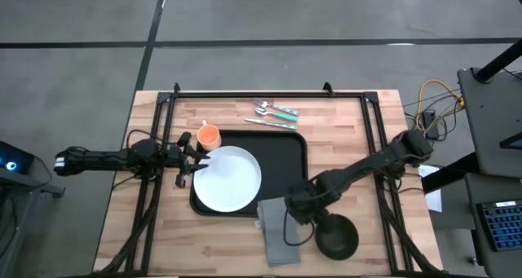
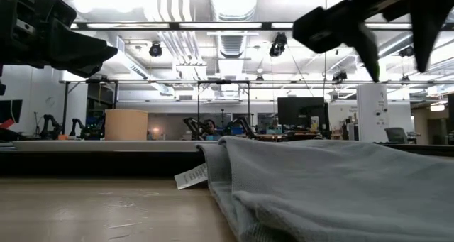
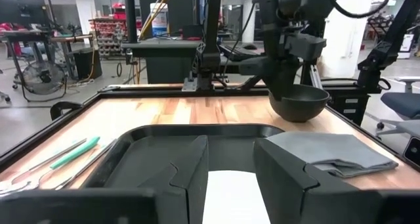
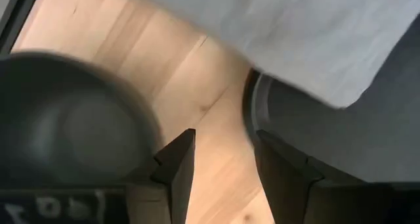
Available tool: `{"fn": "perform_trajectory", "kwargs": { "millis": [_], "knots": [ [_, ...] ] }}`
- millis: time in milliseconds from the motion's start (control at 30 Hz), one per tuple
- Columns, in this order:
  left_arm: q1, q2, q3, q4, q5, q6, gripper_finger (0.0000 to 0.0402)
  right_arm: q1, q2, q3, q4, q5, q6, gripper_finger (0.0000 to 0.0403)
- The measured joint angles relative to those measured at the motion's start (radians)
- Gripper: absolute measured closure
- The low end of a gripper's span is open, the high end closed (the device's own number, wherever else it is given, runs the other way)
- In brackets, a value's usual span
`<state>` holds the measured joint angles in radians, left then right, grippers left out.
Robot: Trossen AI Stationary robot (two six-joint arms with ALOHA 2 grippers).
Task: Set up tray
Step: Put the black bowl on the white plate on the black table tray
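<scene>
The black tray [image 1: 281,160] lies mid-table, with the white plate [image 1: 228,178] flat on its left half. My left gripper [image 1: 193,159] hovers at the plate's left rim. It is open, and in the left wrist view its fingers [image 3: 231,178] stand apart with the plate [image 3: 230,198] showing between them. My right gripper [image 1: 298,208] is open over bare wood [image 4: 226,165]. It sits between the tray's near right corner [image 4: 341,132] and the black bowl [image 1: 337,236], which stands on the table. The folded grey napkin [image 1: 277,229] lies at the near edge, overlapping the tray's rim.
An orange cup [image 1: 209,136] stands in the tray's far left corner. Cutlery with teal handles [image 1: 273,113] lies on the wood beyond the tray. A black frame [image 1: 253,92] runs round the table's far edge and sides. Bare wood shows to the tray's right [image 1: 342,139].
</scene>
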<state>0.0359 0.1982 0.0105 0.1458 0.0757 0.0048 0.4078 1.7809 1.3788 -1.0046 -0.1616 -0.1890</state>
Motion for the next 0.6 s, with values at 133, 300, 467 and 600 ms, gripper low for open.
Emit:
{"fn": "perform_trajectory", "kwargs": {
  "millis": [133, 300, 467, 600],
  "knots": [
    [0.000, 0.000, 0.000, 0.000, 0.000, 0.000, 0.0297, 0.019, -0.009, 0.000, -0.031, -0.006, 0.052, 0.0264],
    [0.000, 0.000, 0.000, 0.000, 0.000, 0.000, 0.0297, 0.044, -0.009, -0.005, -0.043, -0.065, 0.085, 0.0266],
    [0.000, 0.000, 0.000, 0.000, 0.000, 0.000, 0.0297, 0.075, -0.009, -0.021, -0.030, -0.077, 0.085, 0.0268],
    [0.000, 0.000, 0.000, 0.000, 0.000, 0.000, 0.0297, 0.090, -0.007, -0.056, -0.011, -0.077, 0.085, 0.0273]
  ]
}}
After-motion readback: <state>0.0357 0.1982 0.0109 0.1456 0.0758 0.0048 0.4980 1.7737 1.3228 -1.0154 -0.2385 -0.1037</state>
